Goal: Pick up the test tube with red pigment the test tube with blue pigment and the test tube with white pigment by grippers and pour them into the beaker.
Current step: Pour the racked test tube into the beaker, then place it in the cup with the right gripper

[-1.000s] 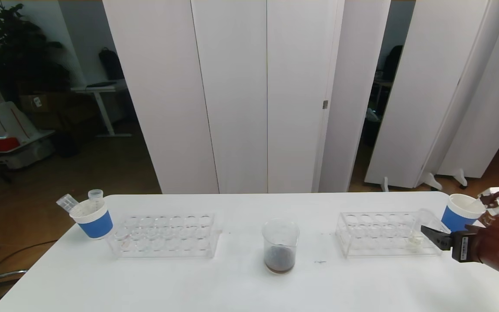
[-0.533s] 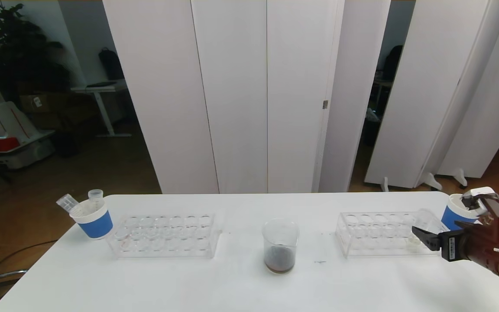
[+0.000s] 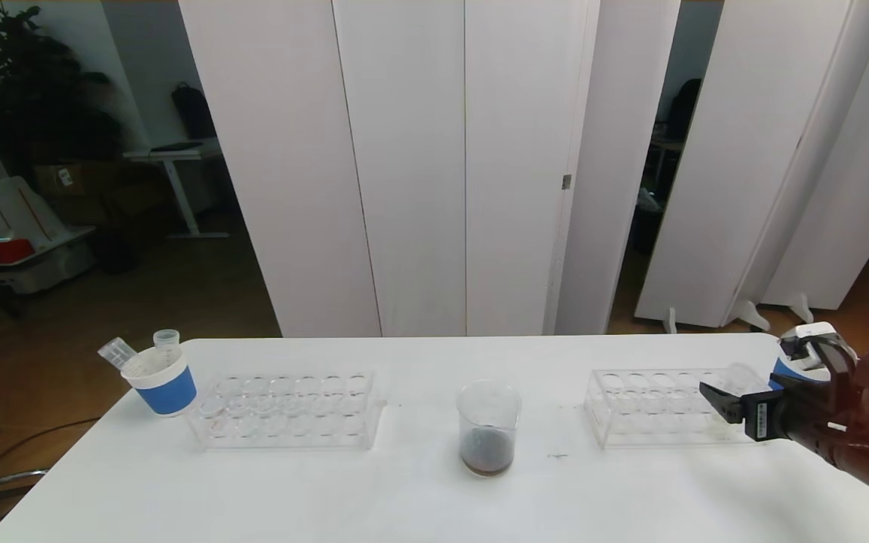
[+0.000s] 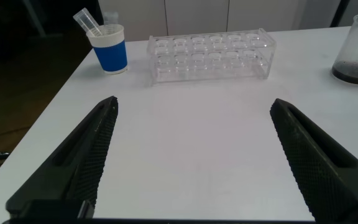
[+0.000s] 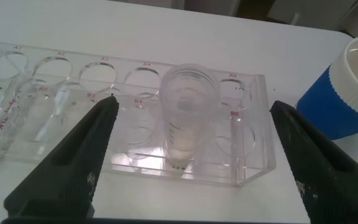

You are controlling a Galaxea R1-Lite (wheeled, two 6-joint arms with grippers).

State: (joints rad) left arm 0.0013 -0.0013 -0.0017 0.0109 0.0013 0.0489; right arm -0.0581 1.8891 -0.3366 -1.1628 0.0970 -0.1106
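Observation:
The test tube with white pigment [image 5: 188, 118] stands slightly tilted in a next-to-end hole of the right clear rack [image 5: 55, 106], pale liquid at its bottom. It also shows as a clear tube [image 3: 740, 375] in the head view. My right gripper [image 5: 194, 106] is open, one finger on each side of the tube and apart from it. The beaker [image 3: 488, 426] stands mid-table with dark liquid at its bottom. My left gripper [image 4: 194, 104] hangs open over bare table near the front left, holding nothing. No tube with red or blue pigment is in view.
A second clear rack [image 3: 287, 411] lies at the left. Beside it stands a blue-banded paper cup [image 3: 161, 381] with two clear tubes [image 3: 140, 347] leaning in it. Another blue-banded cup [image 5: 347, 87] stands right of the right rack, near the table's right edge.
My right gripper has moved left along the table to the right rack, so its fingers now flank the white-pigment tube; it now hides most of the right cup. Its fingers stayed open.

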